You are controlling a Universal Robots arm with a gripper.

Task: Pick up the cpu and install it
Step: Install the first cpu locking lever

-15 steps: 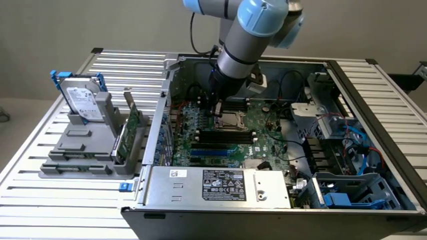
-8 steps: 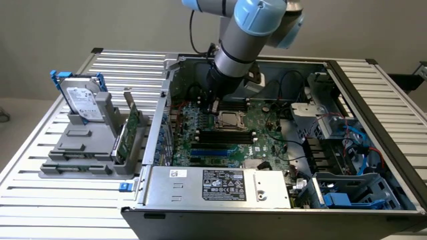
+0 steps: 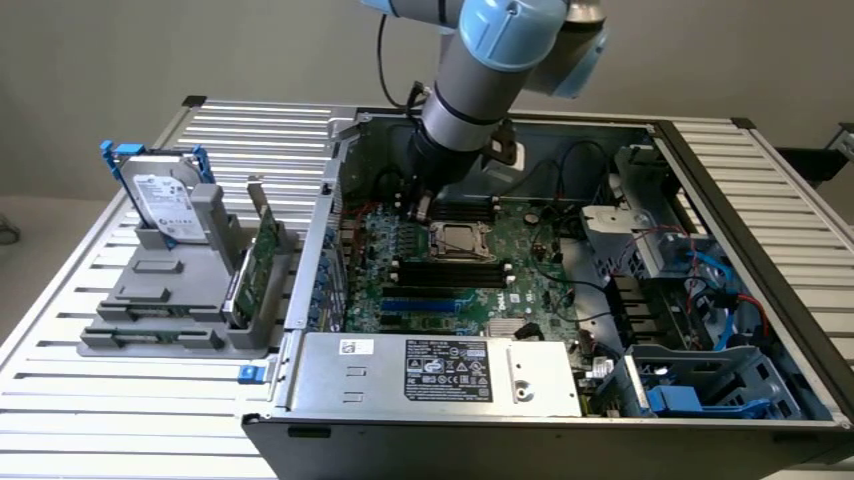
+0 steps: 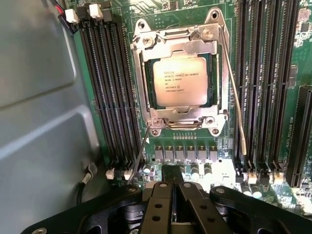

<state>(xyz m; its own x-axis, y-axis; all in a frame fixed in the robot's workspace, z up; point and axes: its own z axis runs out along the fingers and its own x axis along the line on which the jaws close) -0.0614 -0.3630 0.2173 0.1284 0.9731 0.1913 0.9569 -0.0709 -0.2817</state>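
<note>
Wrist view: the gripper (image 4: 171, 176) has its fingers pressed together with nothing between them, and hangs just beside the socket. The cpu (image 4: 184, 82) lies flat in that socket, bordered by the metal load frame (image 4: 140, 83) and flanked by black memory slots (image 4: 109, 87). Exterior view: the socket sits at frame centre on the motherboard (image 3: 534, 290) inside the open computer case (image 3: 534, 450), which rests on the counter (image 3: 134, 420). A hard drive (image 3: 167, 205) stands at left.

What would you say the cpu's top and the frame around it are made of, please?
The cpu: top looks like matte silvery metal, evenly pale with dark print. The frame: apparently bare stamped metal, probably steel, shinier, with bright glints and screws at its corners.
</note>
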